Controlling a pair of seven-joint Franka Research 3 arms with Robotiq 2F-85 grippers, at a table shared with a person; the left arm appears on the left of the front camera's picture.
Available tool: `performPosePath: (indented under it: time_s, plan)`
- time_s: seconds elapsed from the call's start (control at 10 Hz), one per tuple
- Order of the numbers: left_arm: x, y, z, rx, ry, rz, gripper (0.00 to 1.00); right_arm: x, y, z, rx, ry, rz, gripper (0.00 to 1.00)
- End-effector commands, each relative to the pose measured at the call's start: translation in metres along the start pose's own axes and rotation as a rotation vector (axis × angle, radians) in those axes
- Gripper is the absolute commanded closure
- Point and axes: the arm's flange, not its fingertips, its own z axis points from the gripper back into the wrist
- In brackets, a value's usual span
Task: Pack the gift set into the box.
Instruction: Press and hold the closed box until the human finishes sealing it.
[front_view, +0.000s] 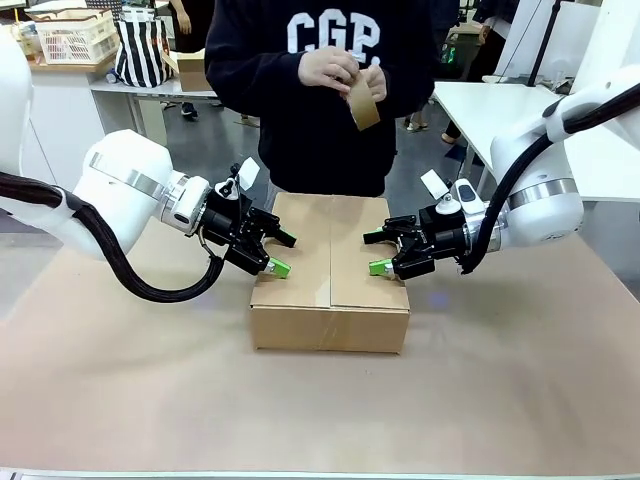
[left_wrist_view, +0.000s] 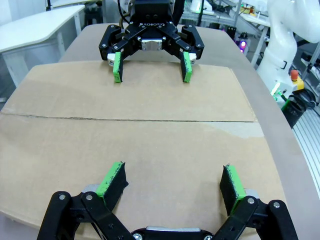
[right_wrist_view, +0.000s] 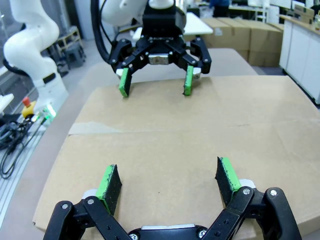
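Observation:
The box (front_view: 330, 312), a large plain brown carton, stands in the middle of the table with its top flaps folded flat; the seam (front_view: 331, 250) runs away from me. Whatever is inside is hidden. My left gripper (front_view: 282, 254) is open, its green pads resting on the left flap near its outer edge. Opposite it, my right gripper (front_view: 377, 252) is open on the right flap. In the left wrist view my left gripper (left_wrist_view: 172, 172) lies on the box (left_wrist_view: 150, 140), facing the right gripper (left_wrist_view: 151, 67). The right wrist view mirrors this: right gripper (right_wrist_view: 167, 175), box (right_wrist_view: 170, 135), left gripper (right_wrist_view: 155, 80).
A person in a dark sweatshirt stands right behind the box, both hands holding a roll of brown tape (front_view: 362, 103) at chest height. The table (front_view: 500, 400) is covered in brown paper. A white table (front_view: 480, 100) stands at the back right.

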Motion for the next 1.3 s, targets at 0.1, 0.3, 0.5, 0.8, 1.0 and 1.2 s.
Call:
performPosePath:
  time_s: [0.1,0.3,0.5,0.8,1.0,1.2]
  plan:
    - [-0.0035,-0.0013,-0.0018,-0.003,0.003,-0.005,0.0,-0.0021,0.0012,-0.0003,0.0,0.003,0.005,0.0]
    - [-0.0035,-0.0013,-0.0018,-0.003,0.003,-0.005,0.0,-0.0021,0.0012,-0.0003,0.0,0.003,0.005,0.0]
    - [-0.0035,-0.0013,-0.0018,-0.003,0.003,-0.005,0.0,-0.0021,0.0012,-0.0003,0.0,0.003,0.005,0.0]
    - [-0.0035,-0.0013,-0.0018,-0.003,0.003,-0.005,0.0,-0.0021,0.0012,-0.0003,0.0,0.003,0.005,0.0]
    - [-0.0035,-0.0013,-0.0018,-0.003,0.003,-0.005,0.0,-0.0021,0.0012,-0.0003,0.0,0.003,0.005,0.0]
    - [-0.0035,-0.0013,-0.0018,-0.003,0.003,-0.005,0.0,-0.0021,0.0012,-0.0003,0.0,0.003,0.005,0.0]
